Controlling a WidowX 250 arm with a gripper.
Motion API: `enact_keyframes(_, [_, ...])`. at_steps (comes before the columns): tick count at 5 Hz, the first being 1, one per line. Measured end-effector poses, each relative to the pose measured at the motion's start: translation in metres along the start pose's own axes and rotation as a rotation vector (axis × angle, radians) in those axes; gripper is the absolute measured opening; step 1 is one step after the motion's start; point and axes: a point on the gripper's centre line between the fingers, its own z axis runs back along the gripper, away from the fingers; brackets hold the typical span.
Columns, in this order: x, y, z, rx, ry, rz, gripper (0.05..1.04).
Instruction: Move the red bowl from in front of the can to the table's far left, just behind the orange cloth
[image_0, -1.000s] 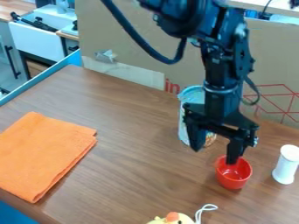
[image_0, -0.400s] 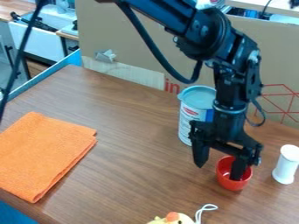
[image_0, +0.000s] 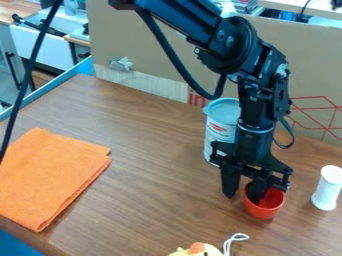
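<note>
"One round red plastic cup (image_0: 264, 210), right?"
"Yep, it's standing on the brown wood-look table (image_0: 153, 140), beneath my black 2-finger gripper (image_0: 243, 195)."
"Gripping?"
"Neg., its fingers are standing apart, 1 dipping inside, prob. for straddling the wall."
"Others?"
"I'm counting 1 folded orange cloth (image_0: 50, 175), 1 blue-lidded white can (image_0: 217, 131), 1 white cylinder (image_0: 326, 189), 1 yellow toy (image_0: 184, 253)."

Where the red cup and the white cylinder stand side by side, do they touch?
Apart. The camera view shows it: a strip of brown tabletop lies between the red cup and the white cylinder.
</note>
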Motion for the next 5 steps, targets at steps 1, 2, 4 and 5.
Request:
enact_keyframes(1, [-0.001, -0.003, -0.001, -0.019, 0.005, -0.014, 0.232])
enact_keyframes(2, [-0.007, -0.007, -0.001, -0.054, 0.01, -0.041, 0.135])
enact_keyframes(4, [-0.042, 0.014, 0.059, -0.082, -0.034, -0.114, 0.116])
enact_keyframes(5, [-0.051, 0.052, 0.082, -0.019, -0.024, -0.083, 0.116])
